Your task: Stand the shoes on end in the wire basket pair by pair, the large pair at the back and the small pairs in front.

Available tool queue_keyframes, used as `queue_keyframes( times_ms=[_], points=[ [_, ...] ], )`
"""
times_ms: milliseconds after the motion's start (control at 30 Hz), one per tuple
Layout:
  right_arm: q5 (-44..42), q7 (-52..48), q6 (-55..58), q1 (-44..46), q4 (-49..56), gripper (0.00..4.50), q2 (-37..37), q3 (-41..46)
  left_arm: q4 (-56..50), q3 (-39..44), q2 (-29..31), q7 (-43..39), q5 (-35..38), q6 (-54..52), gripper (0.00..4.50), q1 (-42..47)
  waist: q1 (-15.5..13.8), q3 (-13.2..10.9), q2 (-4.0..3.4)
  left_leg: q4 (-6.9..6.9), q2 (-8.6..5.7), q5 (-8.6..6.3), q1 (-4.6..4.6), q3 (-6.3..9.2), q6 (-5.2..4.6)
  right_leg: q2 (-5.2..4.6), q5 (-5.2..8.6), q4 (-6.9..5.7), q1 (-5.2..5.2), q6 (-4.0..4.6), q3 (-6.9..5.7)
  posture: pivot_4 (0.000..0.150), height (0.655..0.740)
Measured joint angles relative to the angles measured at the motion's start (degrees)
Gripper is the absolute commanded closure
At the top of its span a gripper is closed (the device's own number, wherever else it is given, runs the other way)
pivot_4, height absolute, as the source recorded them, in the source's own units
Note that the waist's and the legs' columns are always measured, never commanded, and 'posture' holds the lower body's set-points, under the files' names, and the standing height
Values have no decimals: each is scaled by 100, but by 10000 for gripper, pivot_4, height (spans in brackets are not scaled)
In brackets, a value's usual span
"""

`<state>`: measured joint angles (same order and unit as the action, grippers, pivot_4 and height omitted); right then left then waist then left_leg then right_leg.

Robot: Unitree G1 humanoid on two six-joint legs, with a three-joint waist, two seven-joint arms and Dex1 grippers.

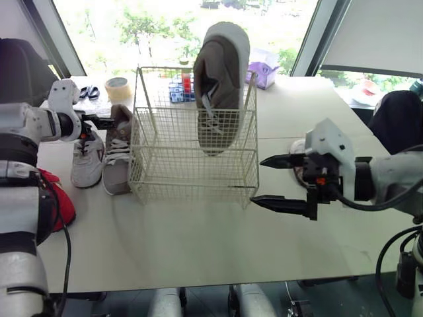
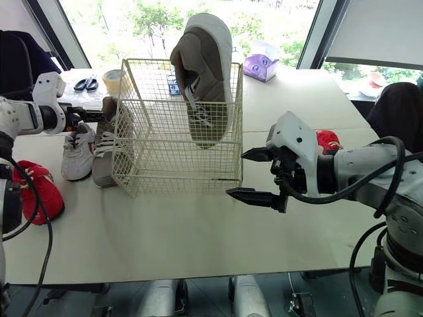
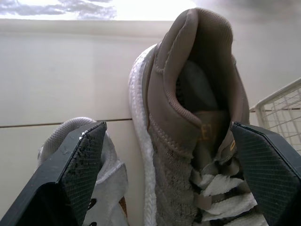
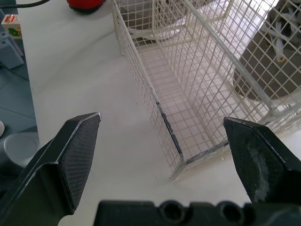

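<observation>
The front strip of the tabletop (image 1: 185,244) is bare from its near edge up to the wire basket (image 1: 192,172), leaving open room on that side. At the left end of this strip a left red shoe (image 2: 36,191) lies close to the edge, partly covered by the arm. The right tool (image 2: 236,174) hovers just off the basket's front right corner, its fingers spread wide and holding nothing. A right red shoe (image 2: 327,140) peeks out behind that arm, mostly hidden. Inside the basket an upright taupe sneaker (image 1: 221,72) stands on end against the back right corner, rising well above the rim; the other compartments are empty. Just beside the basket's left wall a flat taupe sneaker (image 1: 117,155) and a white sneaker (image 1: 86,162) lie side by side. The left tool (image 3: 168,127) is wide open around the flat sneaker's heel, gripping nothing; whether a finger touches it I cannot tell. Along the far edge sit a tape roll (image 1: 117,88), scissors (image 1: 89,92) and a tissue box (image 2: 261,66).
</observation>
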<state>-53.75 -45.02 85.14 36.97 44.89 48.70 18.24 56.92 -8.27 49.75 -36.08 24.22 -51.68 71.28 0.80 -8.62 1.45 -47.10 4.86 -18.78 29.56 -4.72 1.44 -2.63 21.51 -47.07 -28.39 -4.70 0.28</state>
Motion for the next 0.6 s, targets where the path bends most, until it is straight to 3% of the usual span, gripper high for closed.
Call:
queue_keyframes(
  times_ms=[267, 500, 567, 600],
  points=[
    [-725, 368, 41, 277, -145, 26, 226, 151, 581, 63, -664, -235, -865, 376, 1467, 134, -24, 1, 3, -4, -4, 0, 0, 3, -1, -7, -1, 2, 10, -1, -1, 1500, 6552],
    [-1054, 568, -115, 251, -262, 0, 697, 121, 710, 355, -906, -174, -1263, 503, 34478, 147, -46, 3, 3, -5, -6, 0, -5, 14, -2, -9, -1, 1, 19, -1, -4, 1500, 6552],
    [-1102, 591, -214, 199, -293, 0, 769, 106, 714, 476, -971, -125, -1318, 507, 40264, 145, -89, 3, 3, -6, -7, 0, -4, 14, -2, -12, -1, 1, 20, -1, -5, 1500, 6552],
    [-1114, 592, -260, 158, -303, 0, 815, 94, 714, 522, -1001, -111, -1332, 519, 40680, 146, -113, 3, 3, -7, -7, 0, -4, 14, -2, -12, -1, 1, 20, -1, -5, 1500, 6552]
  ],
)
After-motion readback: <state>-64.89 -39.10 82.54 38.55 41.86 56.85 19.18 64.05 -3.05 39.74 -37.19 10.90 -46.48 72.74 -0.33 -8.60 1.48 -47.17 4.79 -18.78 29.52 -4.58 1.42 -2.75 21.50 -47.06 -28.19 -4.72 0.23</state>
